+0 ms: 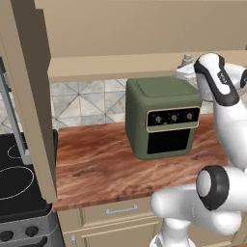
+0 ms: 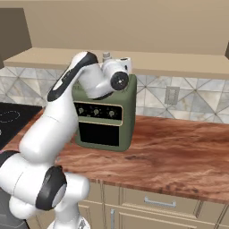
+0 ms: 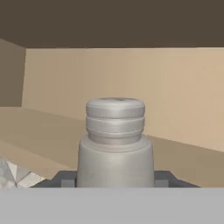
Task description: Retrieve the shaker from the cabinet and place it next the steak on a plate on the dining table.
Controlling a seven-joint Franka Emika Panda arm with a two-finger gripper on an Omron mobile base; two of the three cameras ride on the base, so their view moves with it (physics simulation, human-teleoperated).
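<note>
Held just in front of the open cabinet [image 3: 183, 100] shelf, the small shaker [image 3: 115, 144] looks light, rigid and smooth, so the gripper [image 3: 114, 179], closed on its wide lower body below the ridged cap, seems well placed.

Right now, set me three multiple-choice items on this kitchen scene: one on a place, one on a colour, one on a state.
1. Where is the shaker?
A. On the stove
B. In the air in front of the cabinet shelf
C. On top of the oven

2. What colour is the countertop oven?
A. Green
B. Red
C. White

3. How does the gripper stand?
A. Wide open, away from everything
B. Shut on the shaker
C. Shut on a drawer handle

Answers: 1 B, the hand view shows beige cabinet walls and floor behind it. 2 A, its body is dull green in both base views. 3 B, the dark fingertips press its sides.
</note>
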